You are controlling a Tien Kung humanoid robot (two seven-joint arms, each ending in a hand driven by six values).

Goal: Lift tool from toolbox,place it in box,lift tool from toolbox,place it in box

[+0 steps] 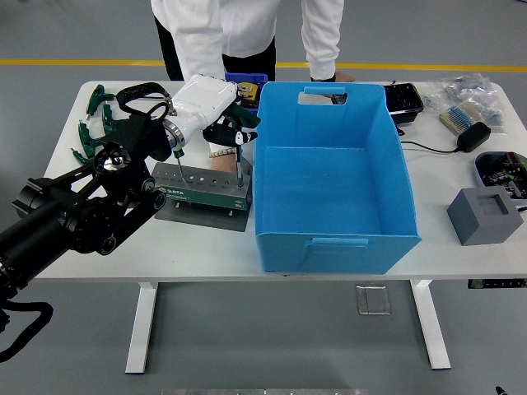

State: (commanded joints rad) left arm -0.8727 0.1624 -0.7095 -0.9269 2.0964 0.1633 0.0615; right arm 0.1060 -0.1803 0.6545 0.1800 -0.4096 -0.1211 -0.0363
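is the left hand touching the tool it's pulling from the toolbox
Touching. The head view shows the left hand closed around the tool's upper end, above the toolbox.

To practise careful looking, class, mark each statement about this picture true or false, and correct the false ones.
1. The left hand grips a tool above the toolbox. True.
2. The blue box already holds a tool. False: its visible floor is bare.
3. The blue box stands to the left of the toolbox. False: it stands to its right, close beside it.
4. A person stands at the table's far side. True.
5. The robot's right hand is reaching into the blue box. False: no right hand is in view.
6. Green-handled tools lie at the table's far left corner. True.
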